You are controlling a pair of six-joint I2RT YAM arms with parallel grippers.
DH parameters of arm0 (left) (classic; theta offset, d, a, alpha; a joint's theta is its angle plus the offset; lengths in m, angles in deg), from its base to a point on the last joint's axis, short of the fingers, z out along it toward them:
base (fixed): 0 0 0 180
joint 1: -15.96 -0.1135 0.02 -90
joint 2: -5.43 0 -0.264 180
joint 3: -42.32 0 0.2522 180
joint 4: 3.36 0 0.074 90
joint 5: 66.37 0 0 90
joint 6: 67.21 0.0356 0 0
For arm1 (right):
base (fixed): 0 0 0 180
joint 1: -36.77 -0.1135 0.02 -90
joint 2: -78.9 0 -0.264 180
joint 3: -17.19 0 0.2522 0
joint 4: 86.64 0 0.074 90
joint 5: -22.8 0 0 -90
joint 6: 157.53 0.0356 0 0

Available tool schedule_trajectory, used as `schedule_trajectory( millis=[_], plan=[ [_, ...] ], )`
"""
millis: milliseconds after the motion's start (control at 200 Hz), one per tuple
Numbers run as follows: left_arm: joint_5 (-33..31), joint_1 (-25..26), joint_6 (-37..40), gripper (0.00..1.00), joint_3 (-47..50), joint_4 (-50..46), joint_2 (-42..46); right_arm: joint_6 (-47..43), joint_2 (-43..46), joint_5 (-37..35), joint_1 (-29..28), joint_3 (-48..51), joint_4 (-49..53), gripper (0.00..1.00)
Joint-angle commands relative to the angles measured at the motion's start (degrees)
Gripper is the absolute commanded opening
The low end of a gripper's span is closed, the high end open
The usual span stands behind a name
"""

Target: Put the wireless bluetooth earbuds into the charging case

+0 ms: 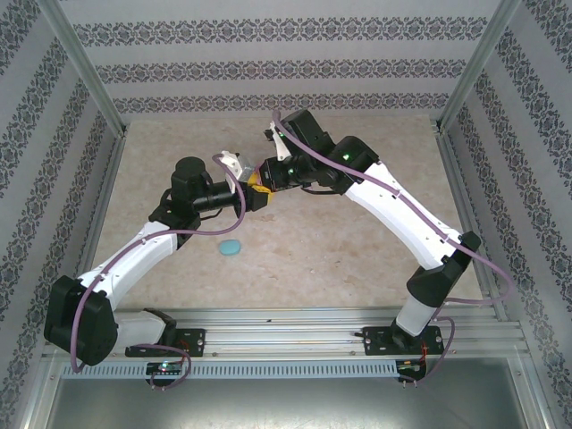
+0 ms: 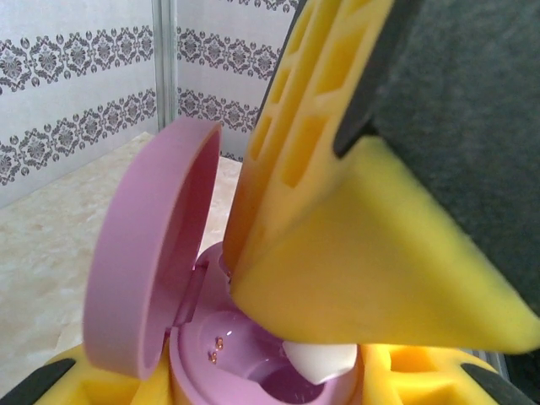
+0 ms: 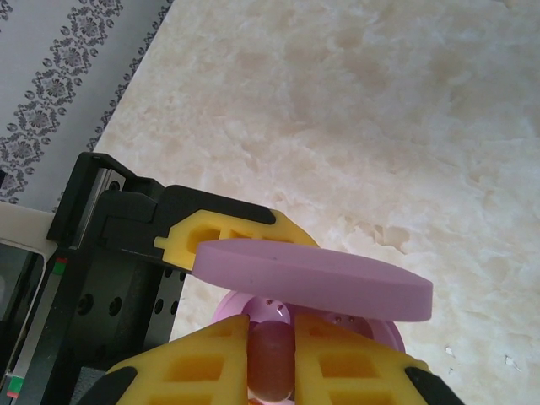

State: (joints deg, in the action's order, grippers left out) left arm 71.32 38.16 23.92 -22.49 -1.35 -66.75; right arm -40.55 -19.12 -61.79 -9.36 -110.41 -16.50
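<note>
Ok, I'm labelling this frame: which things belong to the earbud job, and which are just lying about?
In the job: open pink-purple case, pale earbud, left gripper, right gripper.
Lying about: cyan case on the table.

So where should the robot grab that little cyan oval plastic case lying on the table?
Straight from above, probably. The cyan oval plastic case lies flat on the beige marbled table, low and rounded, with bare table around it. A pincer should close across its shorter width, at the middle, so the smooth pebble shape doesn't squirt out.
</note>
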Motion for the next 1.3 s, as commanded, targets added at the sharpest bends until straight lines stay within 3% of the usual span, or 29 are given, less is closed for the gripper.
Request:
schedule_trajectory(
  millis=[0, 640, 1299],
  plan=[
    [0.6, 0.9, 1.1, 0.12, -2.3, 1.3, 0.1, -1.0, -1.0, 0.0, -1.0, -0.4, 0.0, 0.17],
    [0.2, 1.1, 1.5, 0.13, -2.0, 0.1, 0.9, -0.2, -1.1, 0.3, -1.4, -2.0, 1.6, 0.33],
    [-0.2, 1.0, 2.3, 0.13, -2.5, -1.0, 1.0, 2.7, 0.6, 3.0, -0.8, -1.6, 1.0, 0.35]
  ],
)
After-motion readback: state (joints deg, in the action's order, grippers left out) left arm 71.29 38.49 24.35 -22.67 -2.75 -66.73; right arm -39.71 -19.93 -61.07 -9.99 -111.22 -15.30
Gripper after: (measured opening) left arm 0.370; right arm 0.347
